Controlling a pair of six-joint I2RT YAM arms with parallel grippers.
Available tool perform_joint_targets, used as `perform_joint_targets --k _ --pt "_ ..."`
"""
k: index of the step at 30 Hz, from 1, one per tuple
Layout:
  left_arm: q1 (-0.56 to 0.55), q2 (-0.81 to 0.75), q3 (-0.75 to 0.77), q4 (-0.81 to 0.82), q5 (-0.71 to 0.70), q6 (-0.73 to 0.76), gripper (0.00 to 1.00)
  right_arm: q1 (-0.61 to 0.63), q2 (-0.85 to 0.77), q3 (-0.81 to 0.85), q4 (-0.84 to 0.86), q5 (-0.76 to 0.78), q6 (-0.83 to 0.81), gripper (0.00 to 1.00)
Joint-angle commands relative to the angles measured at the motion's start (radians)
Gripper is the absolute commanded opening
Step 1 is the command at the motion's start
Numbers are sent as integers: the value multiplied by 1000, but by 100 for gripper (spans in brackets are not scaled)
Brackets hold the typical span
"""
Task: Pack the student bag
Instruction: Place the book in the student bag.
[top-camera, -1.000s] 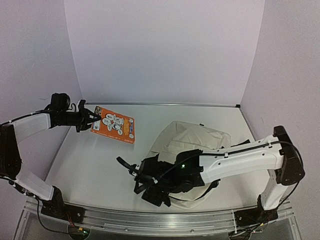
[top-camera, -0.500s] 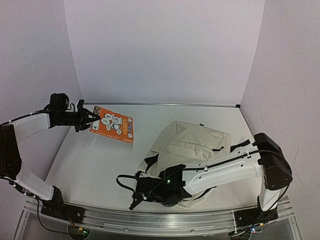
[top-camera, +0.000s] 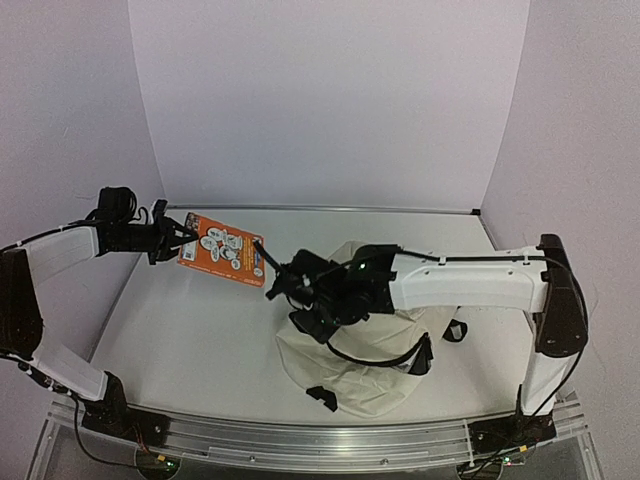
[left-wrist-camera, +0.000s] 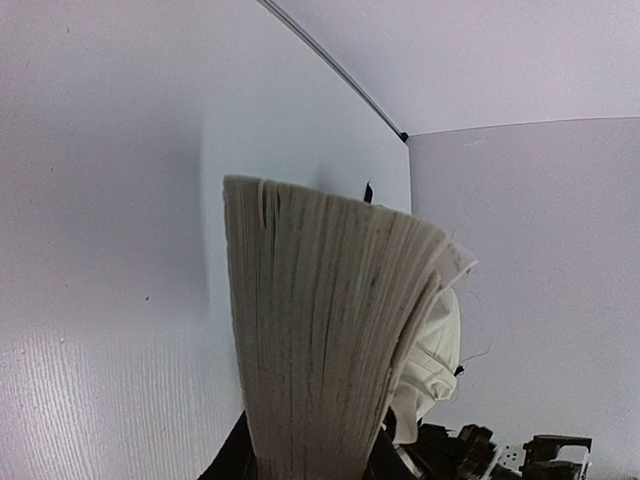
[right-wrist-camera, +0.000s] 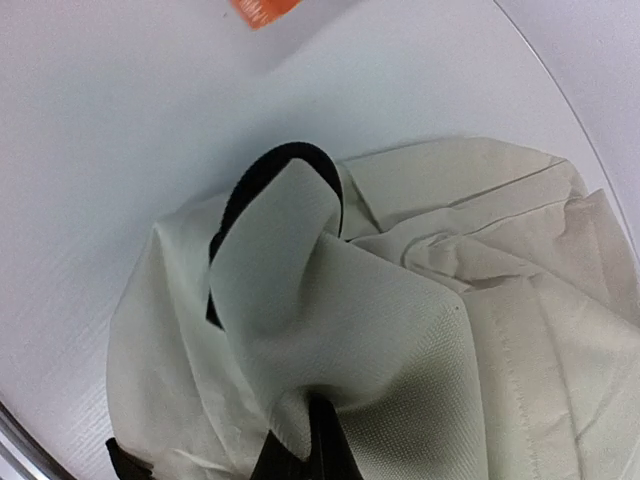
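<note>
The right gripper (right-wrist-camera: 316, 448) is now closed and pinches a fold of cream cloth of the student bag (top-camera: 352, 372); a moment before, its jaws were open and it was low at the bag's near left corner, close to the front edge of the table (top-camera: 190, 320). Since then it has moved up and toward the far side, and it has drawn the edge of the bag with it, so the cloth now rises to the fingers and falls away below them. The left gripper (top-camera: 178, 240) stays as before, closed on the orange book (top-camera: 226, 250), which it holds above the far left part of the table, near the raised bag edge but apart from it. The bag lies right of the middle of the table, under the right arm. It is soft and much wrinkled, with stitched seams, a black strap loop (right-wrist-camera: 268, 166) standing up at the lifted edge and a black buckle (top-camera: 322, 397) at its near side.
</note>
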Motion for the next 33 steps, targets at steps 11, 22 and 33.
perform_joint_targets --k 11,22,33 --pt "50 -213 74 -81 -11 54 0 -247 165 551 224 -358 121 0" --pt "25 -362 -105 117 85 -252 0 -279 157 625 277 -437 159 0" --pt "-191 -330 -185 297 -37 -394 0 -281 -2 499 412 -402 232 0"
